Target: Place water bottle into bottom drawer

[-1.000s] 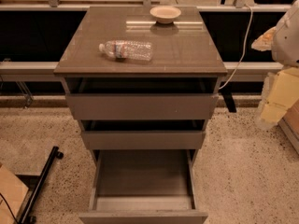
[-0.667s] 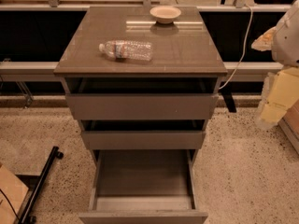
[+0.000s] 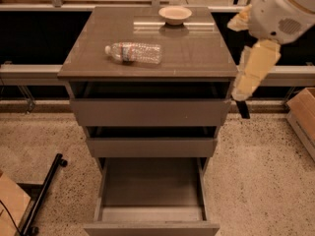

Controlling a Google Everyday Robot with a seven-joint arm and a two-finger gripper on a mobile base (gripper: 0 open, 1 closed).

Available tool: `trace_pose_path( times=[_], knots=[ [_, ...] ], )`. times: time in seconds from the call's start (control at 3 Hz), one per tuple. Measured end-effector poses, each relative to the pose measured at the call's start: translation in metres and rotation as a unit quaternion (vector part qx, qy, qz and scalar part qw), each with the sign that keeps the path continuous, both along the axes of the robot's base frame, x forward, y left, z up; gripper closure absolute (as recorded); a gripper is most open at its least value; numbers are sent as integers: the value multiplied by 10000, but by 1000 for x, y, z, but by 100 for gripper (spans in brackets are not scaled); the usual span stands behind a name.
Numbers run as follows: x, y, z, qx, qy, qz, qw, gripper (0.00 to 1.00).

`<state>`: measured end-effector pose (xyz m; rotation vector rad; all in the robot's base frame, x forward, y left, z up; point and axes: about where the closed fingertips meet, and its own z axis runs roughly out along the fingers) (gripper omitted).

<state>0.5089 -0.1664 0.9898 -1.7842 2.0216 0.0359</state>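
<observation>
The water bottle [image 3: 134, 53] lies on its side on the cabinet top [image 3: 197, 53], left of centre, cap pointing left. The bottom drawer [image 3: 151, 191] is pulled wide open toward me and its plain inside is bare. The two shallower drawers above it stand slightly open. My arm [image 3: 256, 68] comes down from the upper right, beside the cabinet's right edge. The gripper [image 3: 242, 108] hangs at its lower end, about level with the bottle in the view, about a third of the view's width right of it. It holds nothing that I can see.
A shallow beige bowl [image 3: 175, 14] sits at the back of the cabinet top. A cardboard box [image 3: 302, 114] stands on the floor at the right. A black pole [image 3: 44, 193] and another box corner [image 3: 10, 208] lie at the lower left. A metal rail runs behind the cabinet.
My arm has swung left, from the right edge of the view to just beside the cabinet's right side. The bottle and drawers have not moved.
</observation>
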Motion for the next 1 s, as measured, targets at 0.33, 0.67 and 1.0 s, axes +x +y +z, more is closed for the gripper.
trace_pose_path(
  times=[0.33,0.67,1.0],
  knots=[
    [51,26,13,395,-152,186,9989,0],
    [97,56,25,639,-244,287,9972,0],
    [105,65,27,698,-329,291,9966,0]
  ],
)
